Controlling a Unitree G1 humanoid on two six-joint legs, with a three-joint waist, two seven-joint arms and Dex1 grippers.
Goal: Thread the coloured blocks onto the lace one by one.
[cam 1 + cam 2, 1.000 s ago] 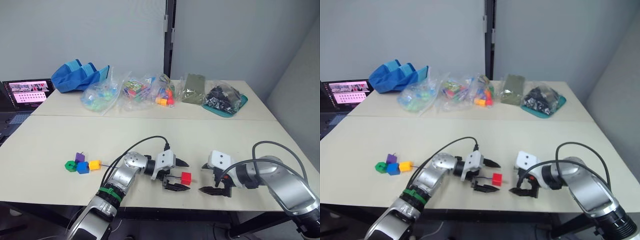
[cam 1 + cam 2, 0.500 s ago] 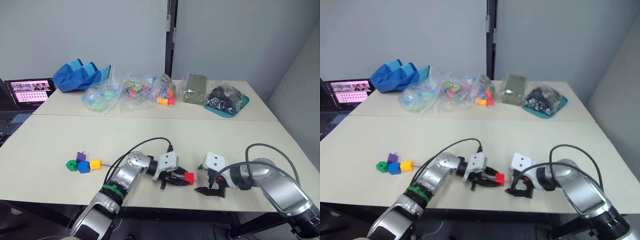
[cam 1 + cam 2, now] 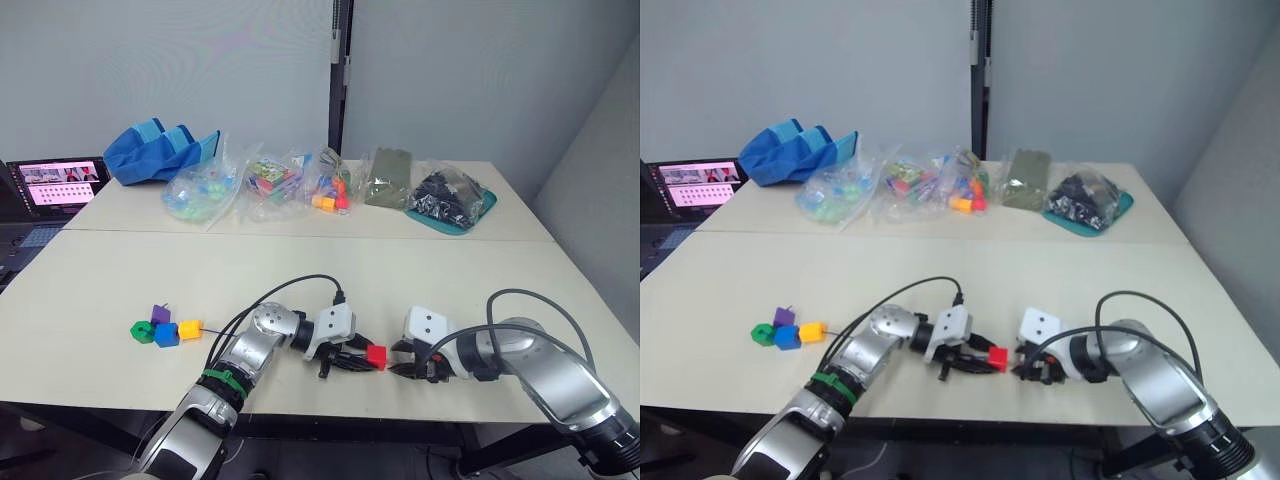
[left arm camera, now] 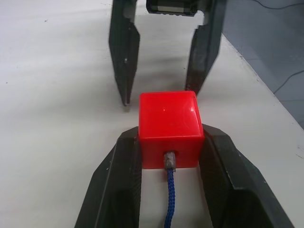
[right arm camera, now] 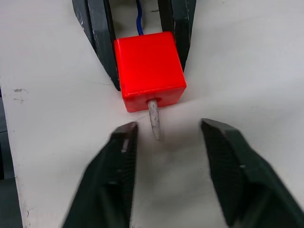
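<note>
My left gripper (image 3: 364,358) is shut on a red block (image 4: 168,128) near the table's front edge. The dark-blue lace (image 4: 170,209) enters the block's rear hole, and its pale tip (image 5: 154,124) pokes out of the far face. My right gripper (image 5: 168,128) faces the block, open, with one finger (image 5: 121,152) on each side of the tip and not touching it. Green (image 3: 142,331), purple (image 3: 160,313), blue (image 3: 166,334) and orange-yellow (image 3: 190,329) blocks sit bunched together at the left of the table.
Clear bags of mixed toys (image 3: 270,180), a blue cloth bag (image 3: 160,150), an olive pouch (image 3: 388,178) and a teal tray of black parts (image 3: 450,200) line the far table. A laptop (image 3: 60,185) stands at far left. The table's front edge (image 3: 330,405) is close to both grippers.
My left gripper closed on the red block. My right gripper moved left up to the block and its fingers narrowed around the lace tip.
</note>
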